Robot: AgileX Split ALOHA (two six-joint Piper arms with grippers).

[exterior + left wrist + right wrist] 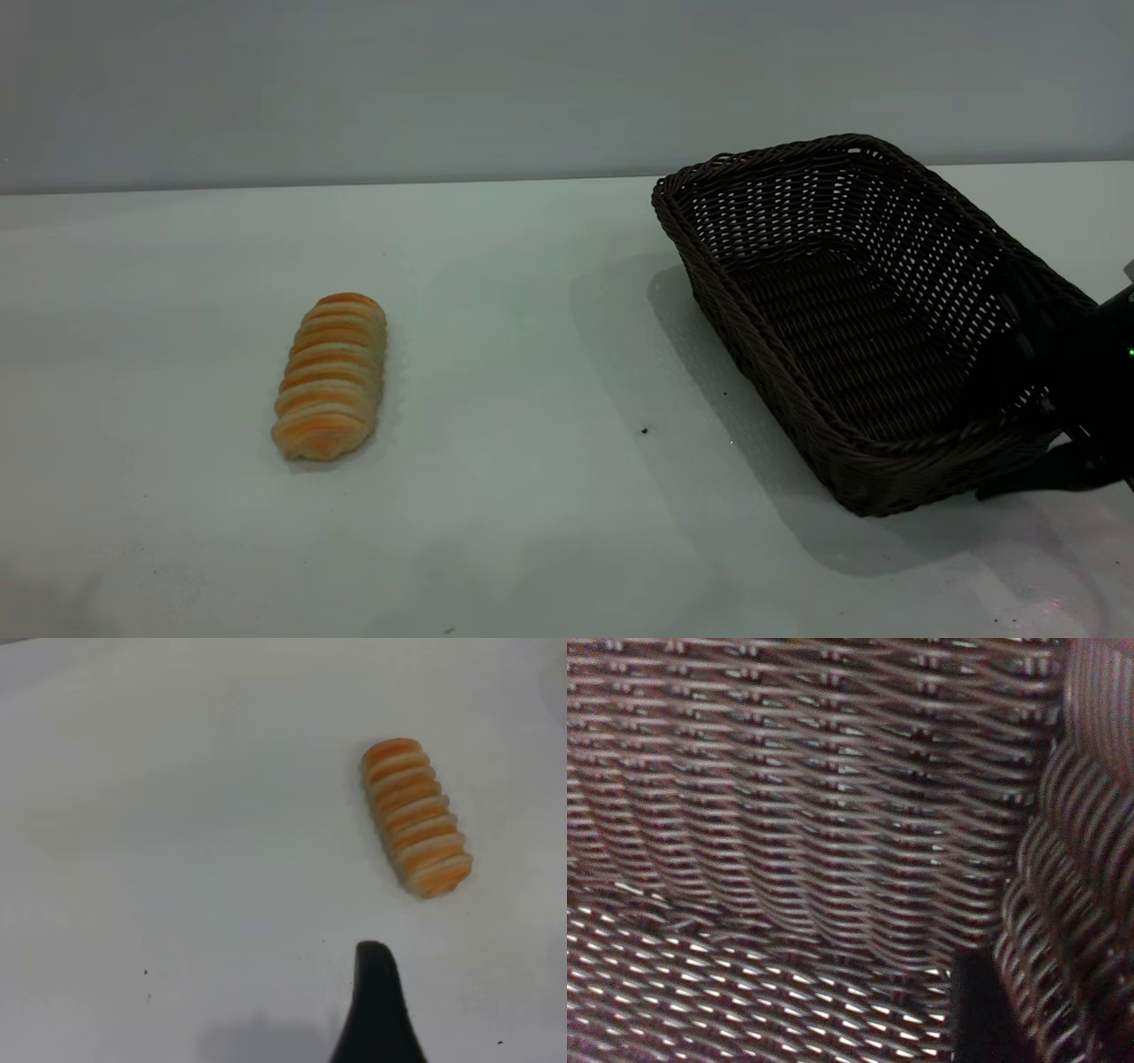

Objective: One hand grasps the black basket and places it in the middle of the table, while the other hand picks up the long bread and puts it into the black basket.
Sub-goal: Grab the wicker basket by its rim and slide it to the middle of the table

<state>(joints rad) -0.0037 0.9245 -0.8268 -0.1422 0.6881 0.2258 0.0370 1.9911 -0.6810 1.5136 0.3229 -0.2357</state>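
The long bread point(331, 376) lies on the white table point(532, 461) at the left, and shows in the left wrist view point(416, 817). The black basket point(850, 310) is at the right, tilted, with a shadow under it. My right gripper point(1050, 390) is shut on the basket's right wall near the near corner. In the right wrist view one black finger point(976, 1010) lies inside against the wicker wall point(815, 815). My left gripper is out of the exterior view. Its one visible finger point(376, 1001) hovers over bare table, apart from the bread, with nothing held.
A grey wall point(443, 80) runs behind the table's far edge. A few tiny dark specks point(645, 431) lie between the bread and the basket. Bare tabletop lies between the two.
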